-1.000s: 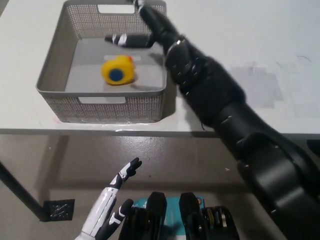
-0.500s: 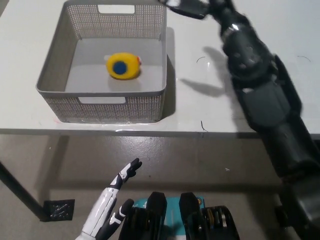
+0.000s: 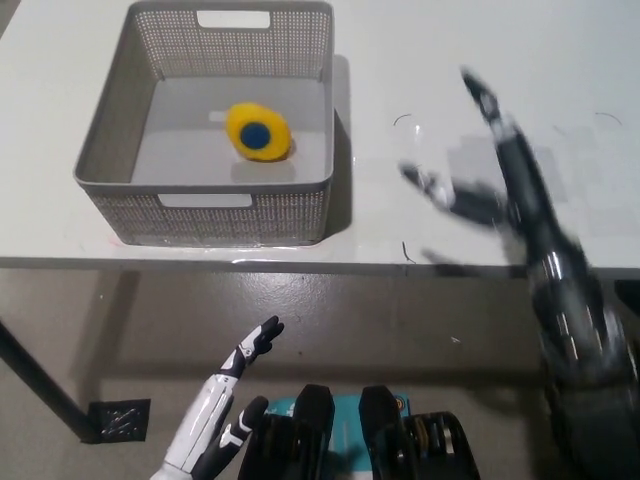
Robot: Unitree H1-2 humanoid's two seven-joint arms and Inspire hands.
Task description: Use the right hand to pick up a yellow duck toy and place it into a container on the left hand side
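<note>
The yellow duck toy (image 3: 258,132), with a blue spot on it, lies inside the grey mesh container (image 3: 110,130) on the left part of the white table. My black right hand (image 3: 490,175) hovers over the table to the right of the container, well apart from it, blurred by motion, with its fingers spread and nothing in them. My white left hand (image 3: 225,400) rests low at the lower left, below the table edge, fingers apart and holding nothing.
The white table (image 3: 420,60) stretches to the right of the container, with faint pen marks (image 3: 402,120) near its middle. The table's front edge (image 3: 300,262) runs across the picture; below it is brown floor with a black table leg (image 3: 40,385).
My right hand has left the container, swung right and drawn back toward the table's front edge. The duck stays in the container, having rolled slightly.
</note>
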